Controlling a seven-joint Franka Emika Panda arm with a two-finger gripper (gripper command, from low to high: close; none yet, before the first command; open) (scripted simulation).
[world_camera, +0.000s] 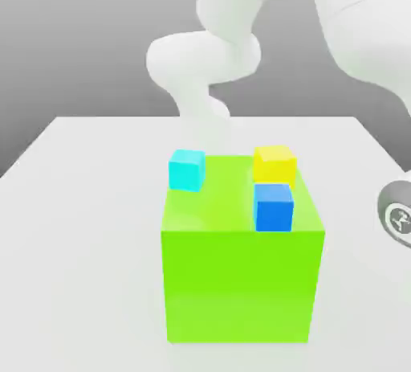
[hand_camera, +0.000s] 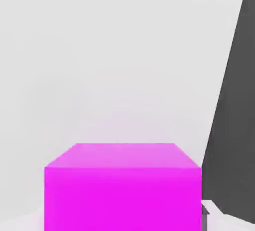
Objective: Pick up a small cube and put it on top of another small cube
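Hand view has the pink cube (hand_camera: 123,187) close under the camera on the pale bench (hand_camera: 99,65), fingers apparently pinching it, likely gripped for lifting onto another small cube such as the yellow cube (world_camera: 274,163).

Light was bright and even, with soft glare on the big green cube (world_camera: 241,282); its top showed the small cubes' faint shadows.
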